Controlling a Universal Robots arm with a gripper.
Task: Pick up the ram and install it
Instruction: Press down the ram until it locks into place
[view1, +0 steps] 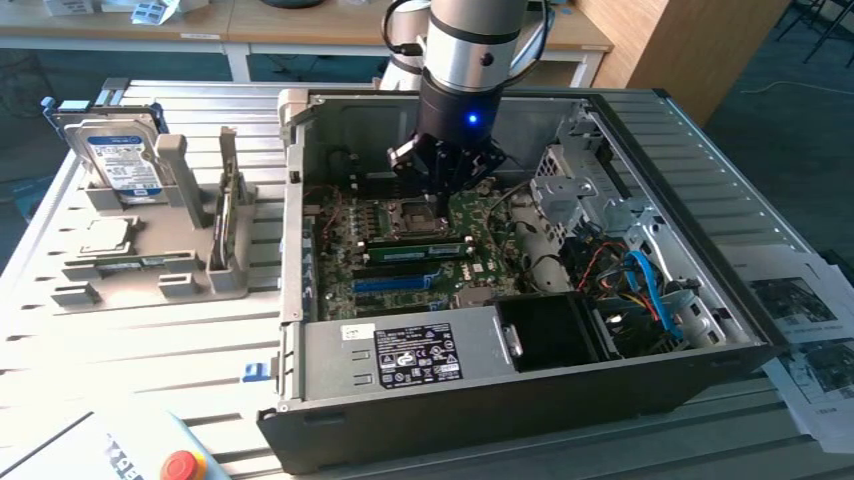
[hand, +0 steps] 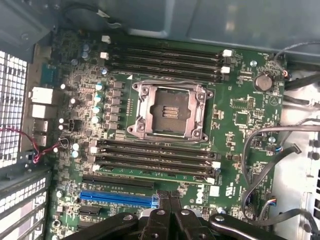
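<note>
We read the ram (view1: 420, 246) (hand: 155, 172) as the thin green strip standing on edge in a memory slot of the motherboard (hand: 240, 100), just below the gripper (view1: 435, 198) (hand: 168, 200) and on the socket side of its tips. It looks seated along the slot, though we cannot tell whether the end clips have latched. The gripper hangs over it with its fingers pressed together and nothing between them, which in our judgement suits pushing down on the strip's top edge, not carrying it. Just beyond the ram lies the open CPU socket (hand: 167, 110), and almost under the fingertips runs the long blue slot (hand: 117, 198). Loose grey cables (hand: 272, 150) loop to one side, near but not across the slot. Well away, outside the case wall (view1: 296, 200), a hard drive (view1: 118, 160) stands in a grey holder (view1: 147, 272) on the counter (view1: 160, 340).
</note>
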